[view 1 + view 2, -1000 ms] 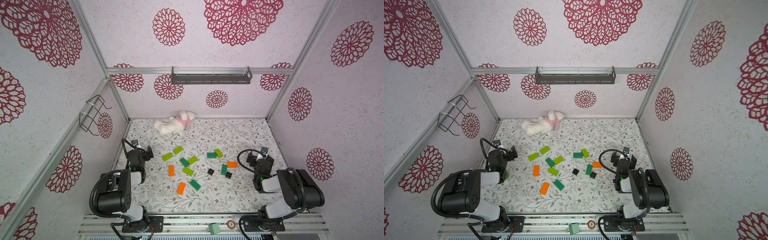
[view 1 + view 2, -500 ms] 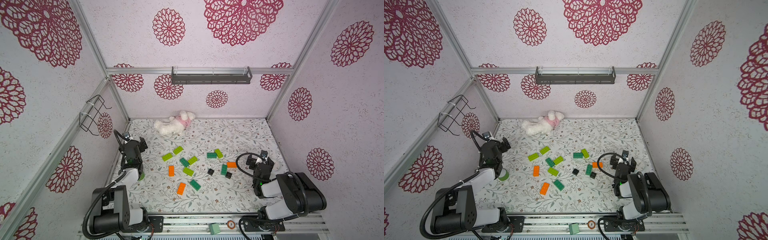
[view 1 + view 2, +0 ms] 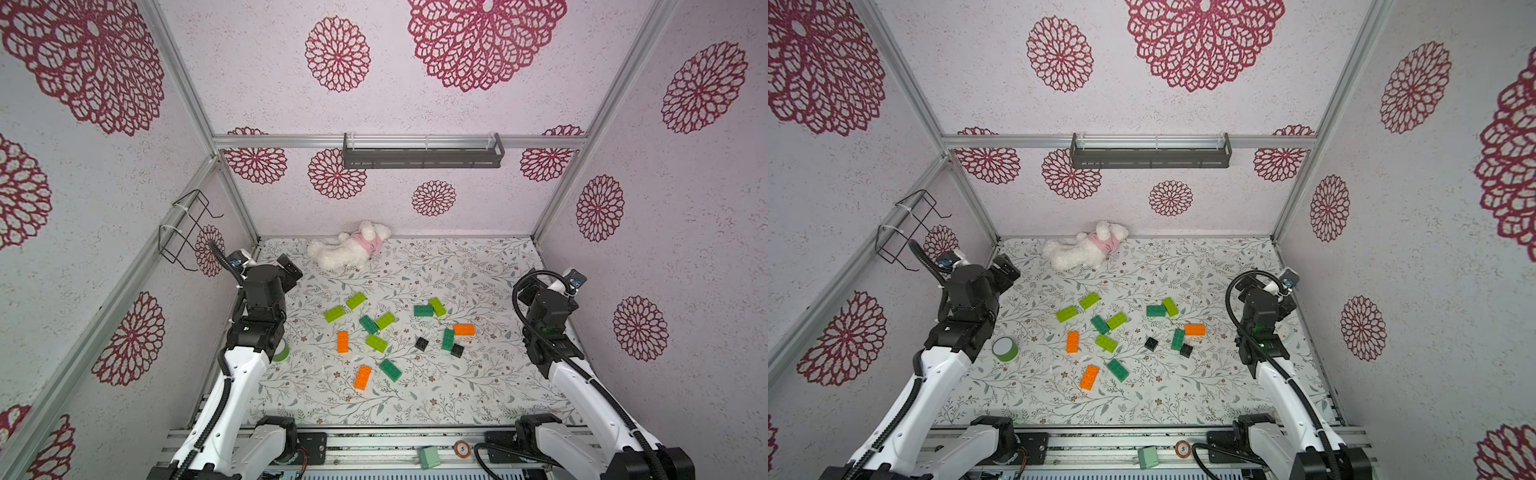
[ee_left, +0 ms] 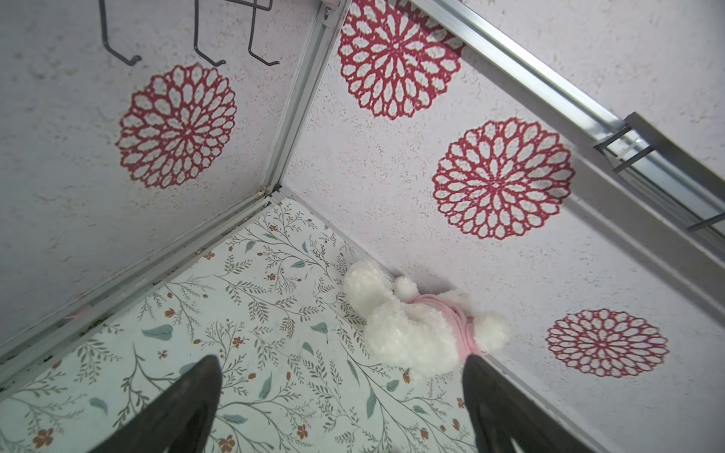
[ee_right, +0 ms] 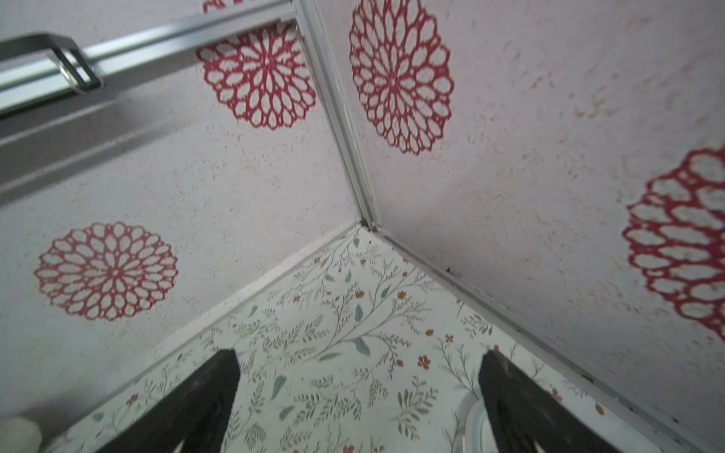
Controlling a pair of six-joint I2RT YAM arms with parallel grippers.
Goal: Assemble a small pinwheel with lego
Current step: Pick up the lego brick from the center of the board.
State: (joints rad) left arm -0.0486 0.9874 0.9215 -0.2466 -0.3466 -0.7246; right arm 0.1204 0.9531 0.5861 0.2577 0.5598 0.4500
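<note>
Both pincers gape wide, empty; the rightmost orange brick (image 3: 464,329) lies left of my right pincer (image 5: 359,359), lengthwise left-right; left pincer (image 4: 341,366) farther.

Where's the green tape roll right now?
In both top views the green tape roll sits on the mat at the left side, just beside the left arm, with an orange brick its nearest lego toward the middle.

Glossy plastic lego (image 3: 342,342), fluffy plush toy (image 3: 347,252), matt printed table (image 3: 478,270), rough-textured walls (image 3: 415,104).
</note>
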